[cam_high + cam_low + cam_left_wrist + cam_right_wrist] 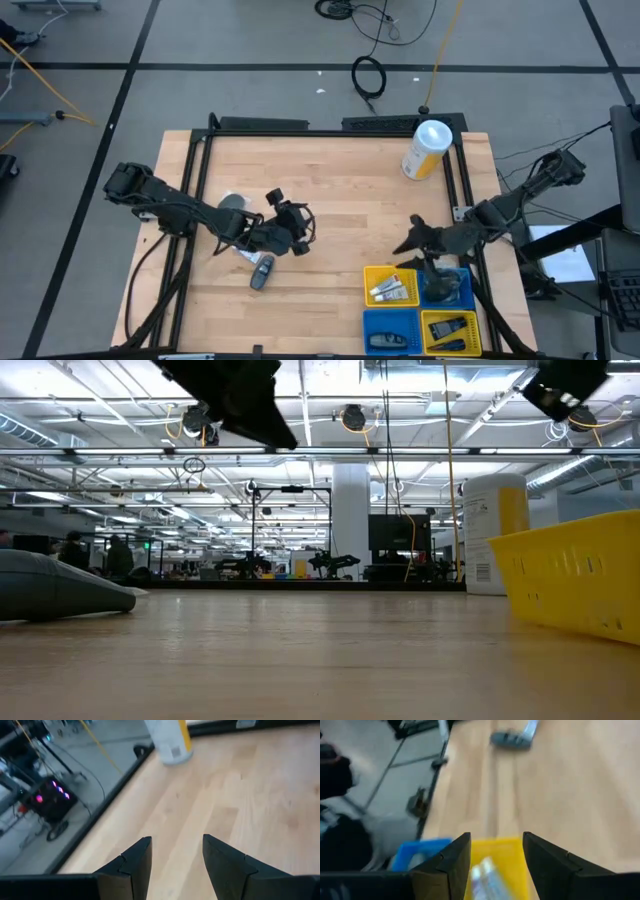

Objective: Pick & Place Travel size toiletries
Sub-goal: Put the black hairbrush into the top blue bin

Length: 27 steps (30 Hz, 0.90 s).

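Observation:
On the wood table, a dark grey oblong piece (pixel 262 272) lies flat with a small white tube (pixel 245 255) beside it. A greyish round piece (pixel 232 203) sits farther back, partly under the left arm. More white tubes (pixel 388 291) lie in a yellow bin (pixel 372 275). My left gripper (pixel 300 235) (pixel 175 855) is open, hovering over bare table just right of the loose pieces. My right gripper (pixel 402 246) (pixel 495 855) is open and empty, above the far edge of the yellow bin (pixel 510 845). The dark grey piece (pixel 512 739) lies beyond it.
Four small bins form a square at the near right corner: yellow, blue (pixel 460 290), blue (pixel 372 322) and yellow (pixel 470 318), some holding items. A large white-and-yellow canister (pixel 427 150) stands near the far right corner. A black frame (pixel 300 127) borders the table.

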Each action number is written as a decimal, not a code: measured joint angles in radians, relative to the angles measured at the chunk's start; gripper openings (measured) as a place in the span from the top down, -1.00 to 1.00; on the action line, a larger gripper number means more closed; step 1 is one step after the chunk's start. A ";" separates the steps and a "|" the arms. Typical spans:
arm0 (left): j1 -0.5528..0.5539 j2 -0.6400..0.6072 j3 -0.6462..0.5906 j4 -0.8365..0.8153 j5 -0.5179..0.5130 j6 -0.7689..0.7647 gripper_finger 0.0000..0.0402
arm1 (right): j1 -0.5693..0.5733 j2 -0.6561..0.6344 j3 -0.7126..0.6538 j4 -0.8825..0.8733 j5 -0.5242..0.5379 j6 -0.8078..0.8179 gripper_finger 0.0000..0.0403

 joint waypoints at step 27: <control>0.064 -0.069 0.000 -1.058 0.222 -1.011 0.14 | -0.241 0.313 -0.001 0.367 0.159 -0.365 0.15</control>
